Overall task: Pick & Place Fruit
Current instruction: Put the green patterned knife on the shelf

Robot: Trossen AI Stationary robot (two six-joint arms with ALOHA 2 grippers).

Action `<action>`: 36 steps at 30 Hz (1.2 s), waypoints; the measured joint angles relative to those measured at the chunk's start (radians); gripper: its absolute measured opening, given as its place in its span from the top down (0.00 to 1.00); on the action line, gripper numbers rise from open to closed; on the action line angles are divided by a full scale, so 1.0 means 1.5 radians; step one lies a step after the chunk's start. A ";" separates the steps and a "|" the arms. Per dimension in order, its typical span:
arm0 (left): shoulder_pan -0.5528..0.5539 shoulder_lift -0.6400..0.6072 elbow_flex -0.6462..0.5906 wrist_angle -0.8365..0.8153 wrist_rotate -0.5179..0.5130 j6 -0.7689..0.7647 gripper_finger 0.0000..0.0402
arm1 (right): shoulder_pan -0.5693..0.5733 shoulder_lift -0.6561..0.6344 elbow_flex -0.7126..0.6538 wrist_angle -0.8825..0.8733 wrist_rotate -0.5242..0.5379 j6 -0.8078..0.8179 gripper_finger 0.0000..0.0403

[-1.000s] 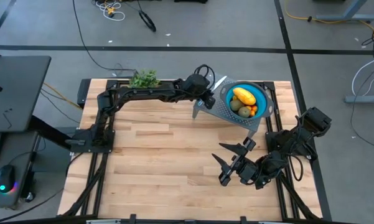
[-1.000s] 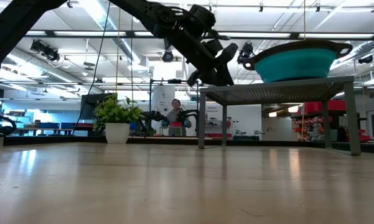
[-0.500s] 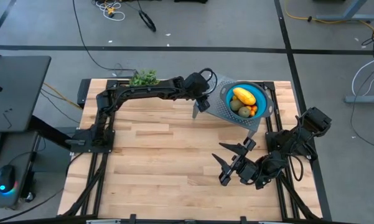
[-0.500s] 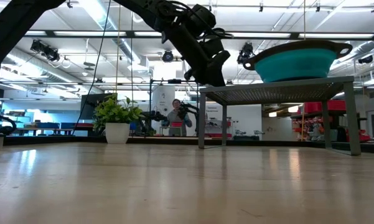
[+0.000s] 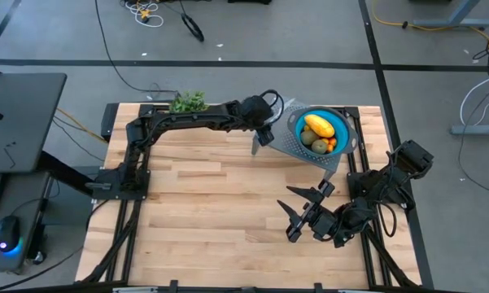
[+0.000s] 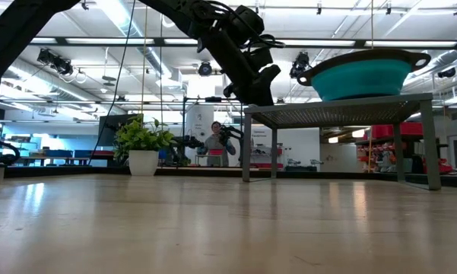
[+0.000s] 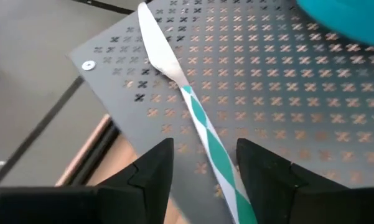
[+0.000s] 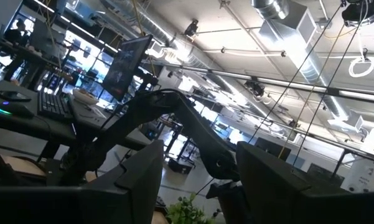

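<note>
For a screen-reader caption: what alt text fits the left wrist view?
A slim white-bladed knife with a green-and-white striped handle lies on a grey perforated metal rack, between the left pincer's parted dark fingers.

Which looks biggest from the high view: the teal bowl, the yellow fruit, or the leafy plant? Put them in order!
1. Teal bowl, the biggest.
2. Leafy plant.
3. Yellow fruit, lying inside the bowl, the smallest.

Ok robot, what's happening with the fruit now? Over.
Left gripper open over the knife on the perforated rack. Right gripper open, parked high above the table. Fruit sits in the teal bowl. Over.
</note>
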 joint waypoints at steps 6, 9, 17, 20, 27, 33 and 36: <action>0.000 0.000 0.000 -0.015 -0.017 0.009 0.54 | 0.000 0.000 0.000 0.000 0.000 0.000 0.47; 0.000 0.000 0.000 -0.015 -0.010 -0.001 0.54 | 0.000 0.000 0.000 0.000 0.000 0.000 0.47; 0.001 0.000 0.000 -0.019 0.018 -0.062 0.57 | 0.000 0.000 0.000 0.000 0.000 0.000 0.47; 0.000 0.000 0.000 -0.020 0.017 -0.094 0.61 | 0.000 0.000 0.000 0.000 0.000 0.000 0.47; 0.002 0.000 0.000 -0.020 0.002 -0.148 0.73 | 0.000 0.000 0.000 0.000 -0.001 0.000 0.47; 0.003 0.001 0.000 -0.019 -0.002 -0.157 0.85 | 0.000 0.000 0.000 0.000 -0.001 0.000 0.47; 0.003 0.001 -0.001 -0.012 0.007 -0.158 0.88 | 0.000 0.000 0.000 0.000 -0.001 0.000 0.47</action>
